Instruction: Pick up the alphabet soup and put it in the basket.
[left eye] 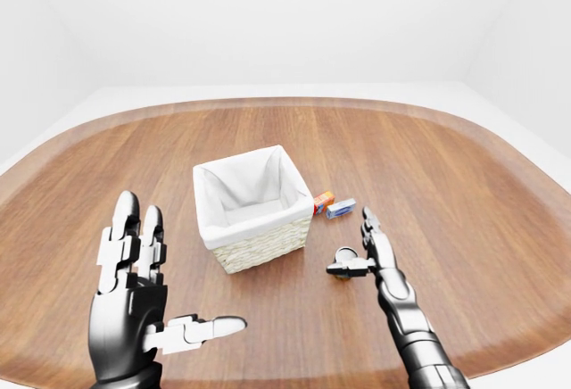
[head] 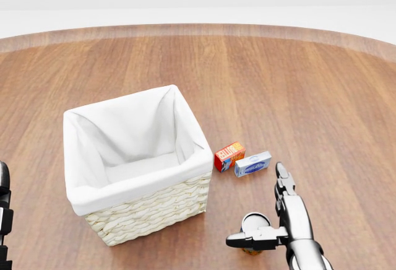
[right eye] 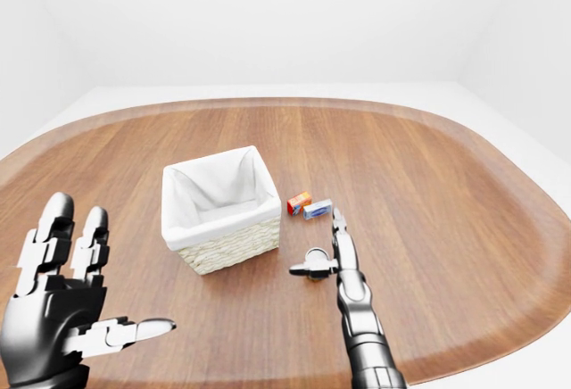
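Soup can (head: 254, 223) on table (head: 322, 96), at basket's (head: 139, 211) 4 o'clock; your right hand (head: 278, 220) spread beside it, ungrasped; pick and drop remain.

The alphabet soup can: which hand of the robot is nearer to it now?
Right. The right hand stands open just beside the alphabet soup can, its thumb lying across the can's top. The left hand is open on the other side of the basket, far away.
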Robot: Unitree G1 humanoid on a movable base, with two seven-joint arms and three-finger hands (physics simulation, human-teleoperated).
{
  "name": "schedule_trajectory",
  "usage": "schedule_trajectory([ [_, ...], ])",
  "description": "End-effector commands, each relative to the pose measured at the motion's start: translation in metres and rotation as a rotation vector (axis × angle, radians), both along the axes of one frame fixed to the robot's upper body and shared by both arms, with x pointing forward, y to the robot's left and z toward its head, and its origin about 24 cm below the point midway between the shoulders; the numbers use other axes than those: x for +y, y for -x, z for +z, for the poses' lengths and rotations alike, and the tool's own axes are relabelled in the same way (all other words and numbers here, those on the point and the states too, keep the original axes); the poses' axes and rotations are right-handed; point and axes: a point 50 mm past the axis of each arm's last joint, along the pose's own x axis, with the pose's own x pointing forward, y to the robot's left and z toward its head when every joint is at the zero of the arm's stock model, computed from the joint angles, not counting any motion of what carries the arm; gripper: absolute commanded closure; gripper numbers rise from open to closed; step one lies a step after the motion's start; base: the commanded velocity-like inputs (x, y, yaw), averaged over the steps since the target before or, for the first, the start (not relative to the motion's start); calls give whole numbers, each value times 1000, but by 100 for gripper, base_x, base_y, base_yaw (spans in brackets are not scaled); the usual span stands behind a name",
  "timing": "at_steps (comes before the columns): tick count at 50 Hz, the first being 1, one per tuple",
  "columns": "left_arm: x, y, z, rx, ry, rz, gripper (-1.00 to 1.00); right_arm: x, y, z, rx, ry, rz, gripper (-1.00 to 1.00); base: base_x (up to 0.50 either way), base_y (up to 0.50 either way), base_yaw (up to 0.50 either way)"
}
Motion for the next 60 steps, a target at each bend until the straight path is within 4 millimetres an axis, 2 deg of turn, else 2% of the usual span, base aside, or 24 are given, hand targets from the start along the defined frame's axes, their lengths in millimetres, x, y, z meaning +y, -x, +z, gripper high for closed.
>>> schedule_trajectory([
  [1,0,1,0,-1,4,-1,-100,-2,-5,-12,70,11,-16,-100,0,0,0],
  [16,0,3,2,-4,5,-1,-100,-2,-8,-21,128,17,-23,-100,0,0,0],
  [21,1,3,3,-9,6,-1,-100,-4,-1,-43,257,54,-30,-100,0,0,0],
  [35,0,3,4,-13,7,-3,-100,-4,5,-60,379,94,-37,-100,0,0,0],
  [52,-1,6,2,3,12,-16,-100,-4,6,-65,452,128,-47,-100,0,0,0],
  [53,-5,9,0,24,11,-37,-100,-12,5,-65,471,190,-97,-100,0,0,0],
  [60,-6,8,0,29,9,-38,-100,-14,5,-64,470,199,-107,-100,0,0,0],
])
